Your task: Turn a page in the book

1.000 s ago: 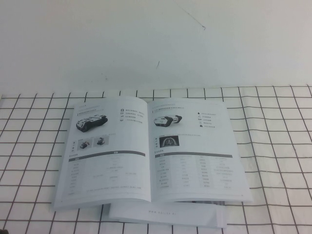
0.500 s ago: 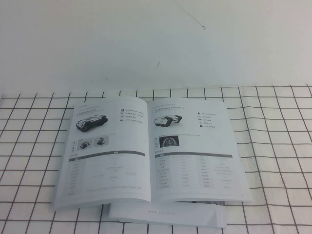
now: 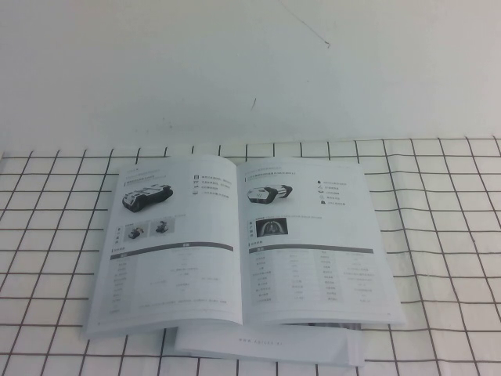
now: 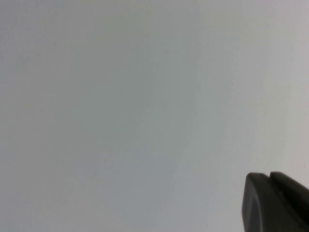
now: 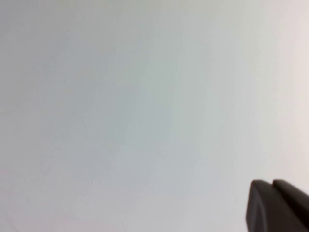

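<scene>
The book (image 3: pixel 180 251) lies open and flat on the checked cloth in the high view. Its right-hand page (image 3: pixel 313 251) shows a sleek white-and-black vehicle, a dark inset photo and a table. The left-hand page shows a dark tracked vehicle. Neither arm shows in the high view. My left gripper (image 4: pixel 269 176) shows only as dark fingertips pressed together against a blank pale surface, holding nothing. My right gripper (image 5: pixel 273 182) looks the same in its own view, fingertips together and empty. The book is in neither wrist view.
A plain white booklet (image 3: pixel 266 345) with one row of tiny print lies under the book's near edge. The white cloth with a black grid (image 3: pixel 446 235) covers the table. A bare white wall (image 3: pixel 250 63) stands behind.
</scene>
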Tool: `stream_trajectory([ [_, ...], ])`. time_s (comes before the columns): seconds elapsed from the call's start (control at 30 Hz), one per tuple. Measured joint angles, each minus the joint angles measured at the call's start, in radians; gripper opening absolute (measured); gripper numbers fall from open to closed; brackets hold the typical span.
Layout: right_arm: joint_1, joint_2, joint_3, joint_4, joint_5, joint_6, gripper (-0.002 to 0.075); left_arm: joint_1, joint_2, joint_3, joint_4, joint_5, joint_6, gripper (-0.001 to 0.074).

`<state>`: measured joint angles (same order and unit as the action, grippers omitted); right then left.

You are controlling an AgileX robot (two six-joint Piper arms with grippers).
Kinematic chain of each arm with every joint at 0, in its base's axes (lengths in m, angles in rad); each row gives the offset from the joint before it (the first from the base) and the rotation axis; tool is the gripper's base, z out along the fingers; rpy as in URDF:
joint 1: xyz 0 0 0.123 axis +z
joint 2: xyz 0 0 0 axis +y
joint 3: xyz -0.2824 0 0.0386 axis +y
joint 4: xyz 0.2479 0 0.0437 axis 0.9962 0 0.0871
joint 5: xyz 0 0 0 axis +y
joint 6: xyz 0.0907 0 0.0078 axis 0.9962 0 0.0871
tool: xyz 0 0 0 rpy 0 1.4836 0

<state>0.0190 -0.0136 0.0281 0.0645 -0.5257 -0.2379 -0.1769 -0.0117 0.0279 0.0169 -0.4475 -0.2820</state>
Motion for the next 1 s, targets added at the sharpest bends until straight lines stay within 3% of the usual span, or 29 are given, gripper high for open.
stream_trajectory([
  [0.17,0.000,0.000,0.000,0.004,-0.143,0.025,-0.0001,0.000,0.000,0.000,-0.002,-0.107,-0.078,-0.0002],
  [0.33,0.000,0.000,0.000,0.035,-0.340,0.112,-0.0001,0.000,0.000,0.000,0.003,-0.330,-0.149,-0.0003],
  [0.47,0.000,0.000,-0.062,0.054,-0.372,0.170,-0.0001,0.000,-0.004,-0.033,0.024,-0.398,-0.178,-0.0002],
  [0.67,0.000,0.000,-0.343,0.056,-0.279,0.129,-0.0001,0.000,-0.004,-0.302,0.126,-0.228,-0.173,-0.0002],
  [1.0,0.000,0.199,-0.868,0.050,0.137,0.031,-0.0001,0.000,0.137,-0.756,0.235,0.224,-0.026,-0.0002],
])
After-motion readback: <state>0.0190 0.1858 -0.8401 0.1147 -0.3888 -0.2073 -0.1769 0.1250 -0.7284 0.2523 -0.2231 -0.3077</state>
